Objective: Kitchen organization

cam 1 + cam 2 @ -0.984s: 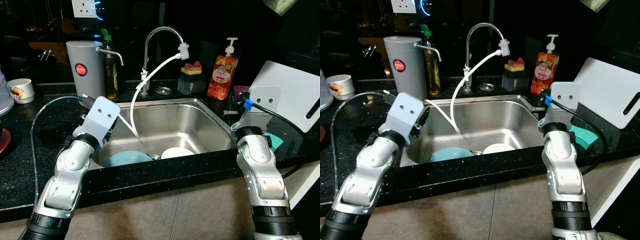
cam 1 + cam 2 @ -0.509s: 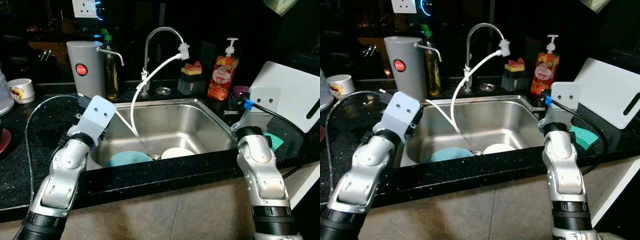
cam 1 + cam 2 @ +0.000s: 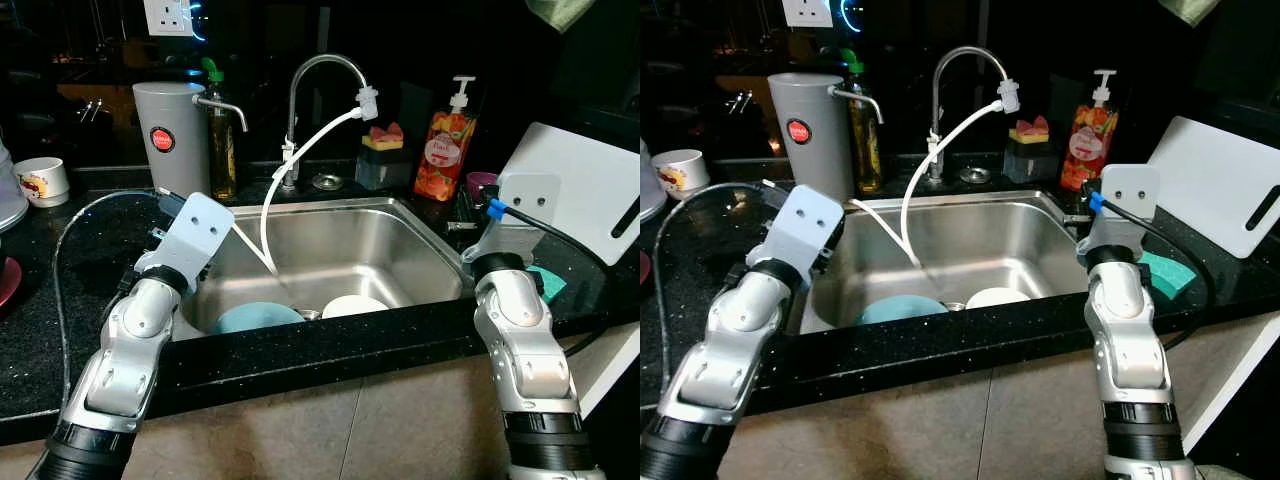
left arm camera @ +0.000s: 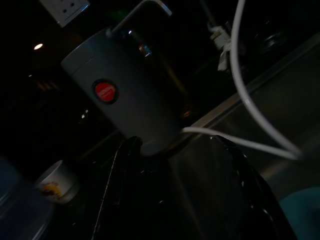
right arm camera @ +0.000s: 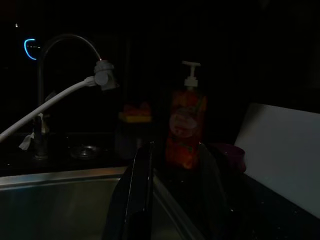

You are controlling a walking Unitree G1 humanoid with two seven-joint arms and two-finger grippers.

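A steel sink (image 3: pixel 345 207) is set in the black counter, with a teal bowl (image 3: pixel 255 317) and a white dish (image 3: pixel 355 304) at its bottom. A white hose (image 3: pixel 300 150) runs from the curved faucet (image 3: pixel 298 75) down into the basin. My left gripper (image 4: pixel 175 200) hovers over the sink's left rim, open and holding nothing, facing a grey canister (image 4: pixel 122 102). Over the sink's right rim my right gripper (image 5: pixel 175 200) is open and holds nothing; it faces an orange soap dispenser (image 5: pixel 185 125).
Behind the sink stand the grey canister (image 3: pixel 168 135), an oil bottle (image 3: pixel 221 140), a sponge holder (image 3: pixel 383 155) and the soap dispenser (image 3: pixel 445 150). A white cutting board (image 3: pixel 590 190) leans at the right above a green sponge (image 3: pixel 548 282). A white mug (image 3: pixel 42 180) sits far left.
My left wrist has drawn back a little to the left along the sink's left rim. The right arm and the dishes have not moved.
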